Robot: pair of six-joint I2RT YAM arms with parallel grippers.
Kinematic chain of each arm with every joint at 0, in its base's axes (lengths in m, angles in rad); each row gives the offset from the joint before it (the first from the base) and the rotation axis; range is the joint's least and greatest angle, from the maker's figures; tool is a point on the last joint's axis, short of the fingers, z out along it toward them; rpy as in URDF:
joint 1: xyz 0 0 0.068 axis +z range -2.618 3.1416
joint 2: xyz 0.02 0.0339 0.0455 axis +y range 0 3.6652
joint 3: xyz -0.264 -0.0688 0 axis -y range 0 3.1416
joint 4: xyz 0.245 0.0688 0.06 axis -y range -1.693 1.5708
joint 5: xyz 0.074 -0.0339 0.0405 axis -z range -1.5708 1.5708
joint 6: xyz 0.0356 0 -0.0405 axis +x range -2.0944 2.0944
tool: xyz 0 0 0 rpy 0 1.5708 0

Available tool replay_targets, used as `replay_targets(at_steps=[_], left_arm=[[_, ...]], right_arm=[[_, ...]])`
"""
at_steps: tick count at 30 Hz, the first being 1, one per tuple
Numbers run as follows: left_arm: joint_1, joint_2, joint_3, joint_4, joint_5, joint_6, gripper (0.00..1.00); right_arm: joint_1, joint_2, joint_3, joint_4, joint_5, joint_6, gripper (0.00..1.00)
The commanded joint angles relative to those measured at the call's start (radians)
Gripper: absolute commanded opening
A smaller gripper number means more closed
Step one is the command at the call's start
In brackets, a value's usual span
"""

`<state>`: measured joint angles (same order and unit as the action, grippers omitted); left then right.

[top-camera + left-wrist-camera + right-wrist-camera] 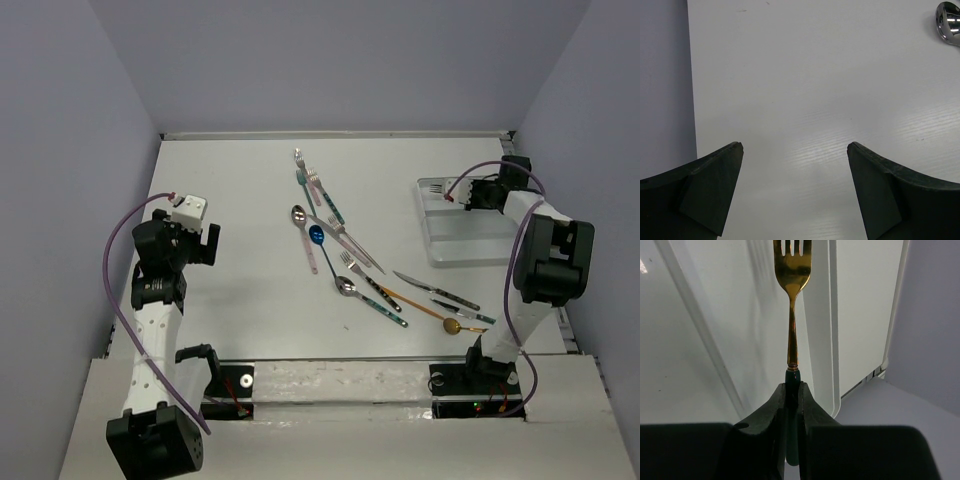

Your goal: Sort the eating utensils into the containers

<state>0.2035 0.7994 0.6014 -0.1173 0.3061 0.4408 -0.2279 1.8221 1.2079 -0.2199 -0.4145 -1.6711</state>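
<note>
At two o'clock, right jaws clench a gold fork [792, 315] over the white tray [470, 240]; left jaws, nine o'clock, released.

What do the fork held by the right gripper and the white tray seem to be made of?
Fork: polished gold-coloured metal, judging by its mirror sheen; dark green handle, perhaps plastic. Tray: probably glossy white plastic, with thin moulded walls.
</note>
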Motion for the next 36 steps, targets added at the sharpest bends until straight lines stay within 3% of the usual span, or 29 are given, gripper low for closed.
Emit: replay_targets(at_steps=[1, 15, 34, 36], left_arm=[[-0.003, 0.004, 0.014, 0.028, -0.001, -0.002, 0.99], [-0.001, 0.032, 0.023, 0.031, -0.033, -0.008, 0.99], [-0.003, 0.050, 0.029, 0.036, -0.059, -0.014, 0.99], [-0.001, 0.050, 0.029, 0.036, -0.061, -0.014, 0.99]], right_arm=[[-0.002, 0.034, 0.081, 0.057, 0.036, -0.050, 0.00], [0.027, 0.206, 0.182, 0.053, 0.092, -0.069, 0.00], [0.081, 0.364, 0.346, 0.191, 0.101, 0.177, 0.00], [0.081, 0.373, 0.351, 0.208, 0.135, 0.191, 0.06]])
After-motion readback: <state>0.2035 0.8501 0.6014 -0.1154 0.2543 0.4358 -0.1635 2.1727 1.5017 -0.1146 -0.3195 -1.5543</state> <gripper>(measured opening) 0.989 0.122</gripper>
